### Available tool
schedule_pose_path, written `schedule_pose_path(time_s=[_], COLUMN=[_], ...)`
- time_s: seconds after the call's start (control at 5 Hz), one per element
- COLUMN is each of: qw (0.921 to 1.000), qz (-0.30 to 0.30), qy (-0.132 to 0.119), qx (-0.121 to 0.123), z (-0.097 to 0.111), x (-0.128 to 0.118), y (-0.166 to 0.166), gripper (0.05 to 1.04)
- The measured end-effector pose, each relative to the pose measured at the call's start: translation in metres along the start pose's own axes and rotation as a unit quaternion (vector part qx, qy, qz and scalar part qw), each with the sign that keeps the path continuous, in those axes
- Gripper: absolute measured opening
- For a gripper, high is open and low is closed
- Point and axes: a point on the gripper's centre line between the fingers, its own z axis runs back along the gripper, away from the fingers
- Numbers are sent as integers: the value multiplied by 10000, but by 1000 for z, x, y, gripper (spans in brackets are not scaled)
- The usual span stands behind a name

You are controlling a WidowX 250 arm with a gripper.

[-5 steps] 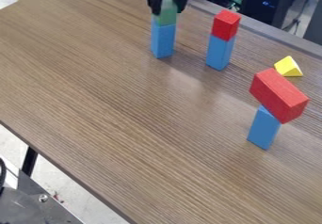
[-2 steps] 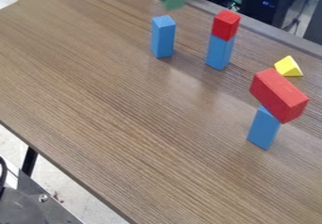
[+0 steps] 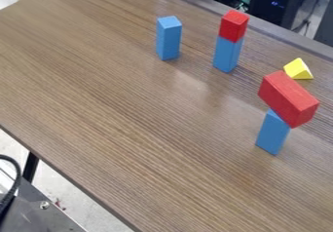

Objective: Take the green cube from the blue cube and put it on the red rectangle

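Apparently the green cube (image 3: 168,40) was unstacked; the red rectangle (image 3: 288,99) awaited placement. I couldn't tell my end effector's state.

Lower left, you see thick black cable (image 3: 19,175), plain and smooth, bowed out from left edge in rounded bend. Below and beside it, you see dark grey metal plate (image 3: 57,221), flat-faced, with straight slanting edge. On plate, you see one small round screw head (image 3: 44,205), silvery. Whitish patch (image 3: 6,177) shows inside cable's bend. Whether any of this belongs to your robot's body, you cannot tell.
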Motion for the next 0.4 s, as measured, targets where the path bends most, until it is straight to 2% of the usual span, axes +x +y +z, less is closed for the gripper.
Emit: schedule_pose_path(time_s=[0.2,0.4], qw=[9982,9944], qz=[-591,-1042], qy=[-23,114], qx=[52,104], z=[-6,-14], x=[-36,-68], y=[-16,-24], gripper=[537,537])
